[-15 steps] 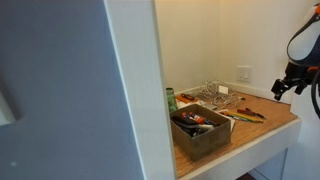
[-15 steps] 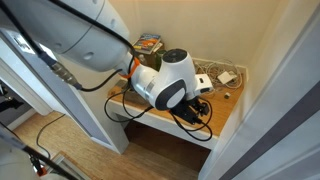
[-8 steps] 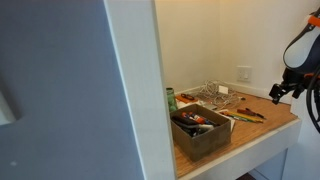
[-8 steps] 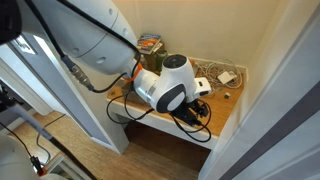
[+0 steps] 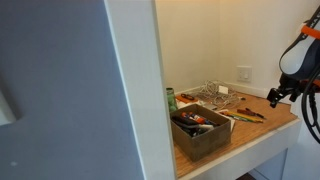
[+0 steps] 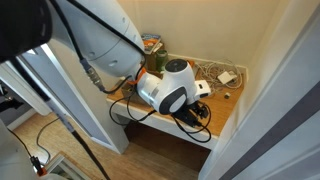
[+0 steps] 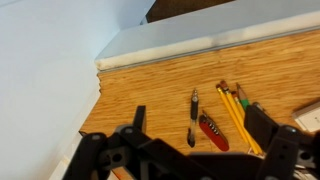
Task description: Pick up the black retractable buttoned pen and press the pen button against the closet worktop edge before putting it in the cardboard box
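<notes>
The gripper [image 7: 198, 122] hangs over the worktop [image 7: 140, 85] with its two fingers [image 7: 137, 115] spread wide and nothing between them. The pen [image 7: 193, 108] lies flat on the wood below that gap, clear of both fingers.

Just right of the pen, close against its nearer half, lies a short red pocket tool [image 7: 212, 132]. Right of that, still beside the pen, are three yellow pencils [image 7: 234, 112], slanted. Left of the pen is only wood. In an exterior view the cardboard box [image 5: 207, 141] sits well apart from the pen's spot, toward the white wall, with clutter inside. A tangle of white cables [image 5: 213, 94] lies behind it.

Compared with a second ago, the gripper stands lower in that exterior view. The box and cables have not shifted.

The pen's long axis runs almost straight from the gripper toward the closet worktop edge [image 7: 205, 50], leaning slightly. Its far end looks paler, but which end carries the button cannot be told.
</notes>
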